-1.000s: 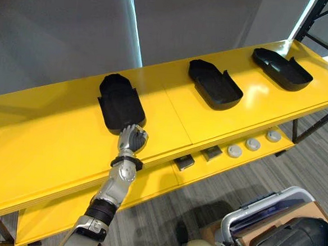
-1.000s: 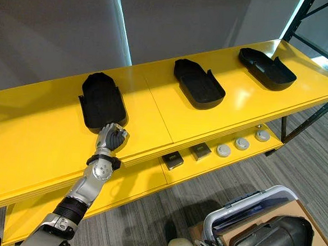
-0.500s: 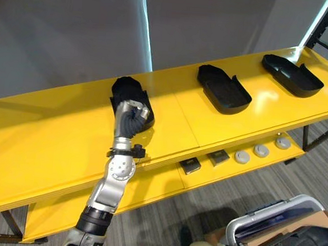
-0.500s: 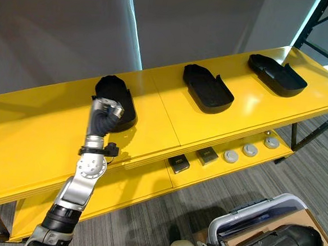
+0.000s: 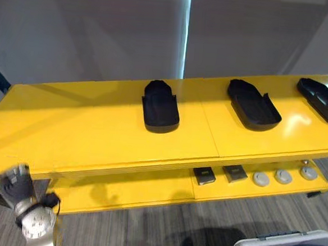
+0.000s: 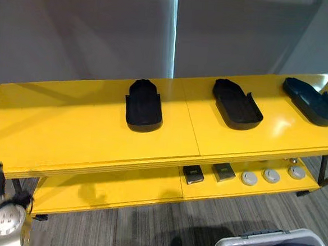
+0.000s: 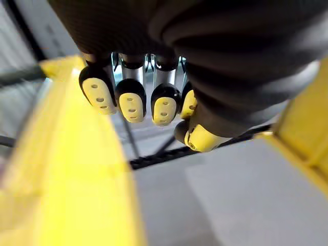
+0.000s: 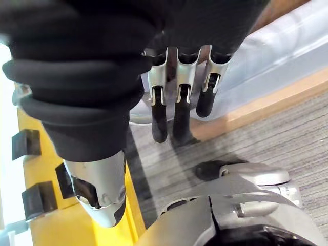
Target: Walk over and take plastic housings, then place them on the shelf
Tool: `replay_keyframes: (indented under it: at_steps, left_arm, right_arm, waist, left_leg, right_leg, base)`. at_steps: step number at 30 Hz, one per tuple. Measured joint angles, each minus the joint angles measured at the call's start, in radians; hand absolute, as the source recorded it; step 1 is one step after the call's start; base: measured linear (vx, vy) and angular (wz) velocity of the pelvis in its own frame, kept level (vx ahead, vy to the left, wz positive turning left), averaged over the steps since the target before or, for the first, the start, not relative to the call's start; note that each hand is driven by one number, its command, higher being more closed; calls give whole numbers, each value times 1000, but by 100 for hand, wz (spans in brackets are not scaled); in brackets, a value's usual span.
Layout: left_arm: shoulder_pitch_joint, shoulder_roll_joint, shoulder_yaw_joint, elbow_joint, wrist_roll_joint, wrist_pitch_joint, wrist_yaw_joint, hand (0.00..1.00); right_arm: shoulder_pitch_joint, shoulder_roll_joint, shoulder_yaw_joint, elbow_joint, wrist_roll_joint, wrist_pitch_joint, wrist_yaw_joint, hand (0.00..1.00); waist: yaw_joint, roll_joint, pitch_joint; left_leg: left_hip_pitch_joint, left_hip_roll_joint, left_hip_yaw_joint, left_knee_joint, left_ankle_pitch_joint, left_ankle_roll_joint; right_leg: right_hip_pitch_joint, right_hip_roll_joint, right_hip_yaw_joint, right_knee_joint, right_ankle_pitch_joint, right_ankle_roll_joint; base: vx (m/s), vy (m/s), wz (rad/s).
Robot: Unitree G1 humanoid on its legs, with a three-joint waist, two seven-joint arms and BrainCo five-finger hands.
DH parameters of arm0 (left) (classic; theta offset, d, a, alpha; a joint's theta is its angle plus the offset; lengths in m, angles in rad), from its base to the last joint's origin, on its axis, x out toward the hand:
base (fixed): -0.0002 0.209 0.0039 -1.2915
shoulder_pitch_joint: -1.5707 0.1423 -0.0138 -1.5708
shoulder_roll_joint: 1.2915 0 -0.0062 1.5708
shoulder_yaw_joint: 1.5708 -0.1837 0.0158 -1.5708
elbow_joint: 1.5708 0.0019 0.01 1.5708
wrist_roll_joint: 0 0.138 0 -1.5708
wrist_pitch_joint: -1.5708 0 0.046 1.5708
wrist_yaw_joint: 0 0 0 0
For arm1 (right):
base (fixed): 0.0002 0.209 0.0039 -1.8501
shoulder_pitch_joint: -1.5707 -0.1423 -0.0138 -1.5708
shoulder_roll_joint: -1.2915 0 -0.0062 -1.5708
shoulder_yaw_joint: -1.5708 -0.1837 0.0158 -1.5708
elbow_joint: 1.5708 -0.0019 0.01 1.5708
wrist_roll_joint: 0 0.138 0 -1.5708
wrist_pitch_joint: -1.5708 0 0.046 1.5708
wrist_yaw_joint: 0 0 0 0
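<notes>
Three black plastic housings lie hollow side up in a row on the yellow shelf's top board (image 5: 85,129): left one (image 5: 160,106), middle one (image 5: 253,104), right one (image 5: 323,100). They are well apart, probably so each can be set down without knocking its neighbour. The board's left half is bare, likely room for more. The left hand (image 5: 16,183) hangs near left below the shelf edge, fingers curled on nothing. The right hand (image 8: 179,102) hangs over the floor, fingers straight and loose, empty.
</notes>
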Motion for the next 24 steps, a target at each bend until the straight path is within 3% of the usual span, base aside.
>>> replay_keyframes:
  at_steps: [3,6,9,15,24]
  left_arm:
    - [1,-21,-75,212,29,23,-66,0]
    - [-2,-32,-140,302,53,25,-105,0]
    - [-18,-29,-180,357,79,23,-121,0]
    - [-61,-29,-293,424,81,21,-126,0]
    - [-107,-29,-377,447,118,21,-127,0]
  right_arm:
    - [-2,4,22,-2,-6,-2,1,0]
    - [-24,8,33,-3,-6,-23,23,0]
    - [-50,4,31,-5,-7,-36,24,0]
    - [-90,4,30,-33,-6,-39,22,0]
    - [-98,7,34,-79,-6,-50,22,0]
  waist:
    - [-2,-11,-8]
    - [-4,-8,-11]
    - [-3,8,-16]
    - [-4,16,-14]
    - [-8,24,-5]
  left_leg:
    - [3,1,2,0,0,-1]
    - [7,1,3,2,-1,-2]
    - [11,2,3,1,-1,-2]
    - [21,10,10,1,-7,-2]
    - [29,38,36,24,-36,-21]
  right_leg:
    - [2,1,2,0,0,-1]
    - [5,1,5,0,0,-1]
    - [9,3,7,0,0,-1]
    - [14,12,17,0,-8,-12]
    - [2,39,40,32,-43,-26]
  base:
    - [-33,2,-2]
    - [-20,1,-1]
    - [0,0,0]
    - [-1,-5,-2]
    - [29,-17,-9]
